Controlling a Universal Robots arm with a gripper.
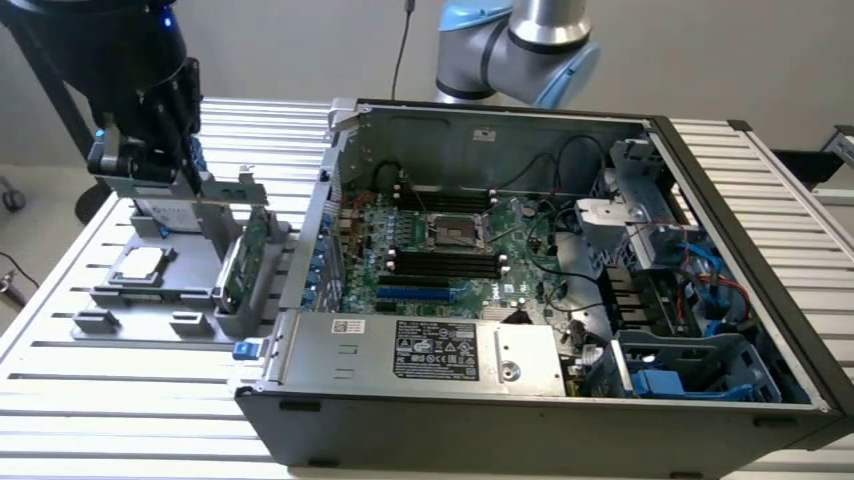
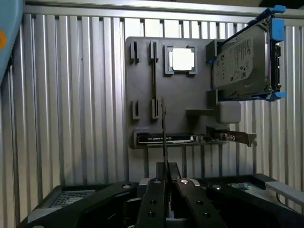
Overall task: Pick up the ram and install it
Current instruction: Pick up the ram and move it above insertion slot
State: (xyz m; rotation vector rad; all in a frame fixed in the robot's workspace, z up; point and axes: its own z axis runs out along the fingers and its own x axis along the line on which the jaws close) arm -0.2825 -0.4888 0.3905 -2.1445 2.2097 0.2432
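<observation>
Claw [image 2: 165, 178] is clenching on the ram [image 2: 164, 124]. The stick is showing edge-on as a thin dark line running out past the fingertips, w/ the grey tray [image 2: 142, 95] behind it. In the exterior view the claw [image 1: 167, 165] is hanging at upper left of the frame, above the tray [image 1: 134, 300] and well apart from the open PC case [image 1: 747, 220] at centre and right.

Progress, as a judgement: pick-up is looking done, since the ram is in the grip and not seated in the tray. Install is all remaining. The ram is nowhere near the mobo [image 1: 534, 255], and the black slots [image 1: 447, 265] there are looking unfilled.

On the tray are sitting the CPU [image 2: 182, 60], a card [image 2: 183, 138] and a drive [image 2: 240, 61].

Writing: the PSU sticker [image 1: 438, 355] is carrying print and marks too small to read. The drive's label is the same. No brand is coming through legibly.
</observation>
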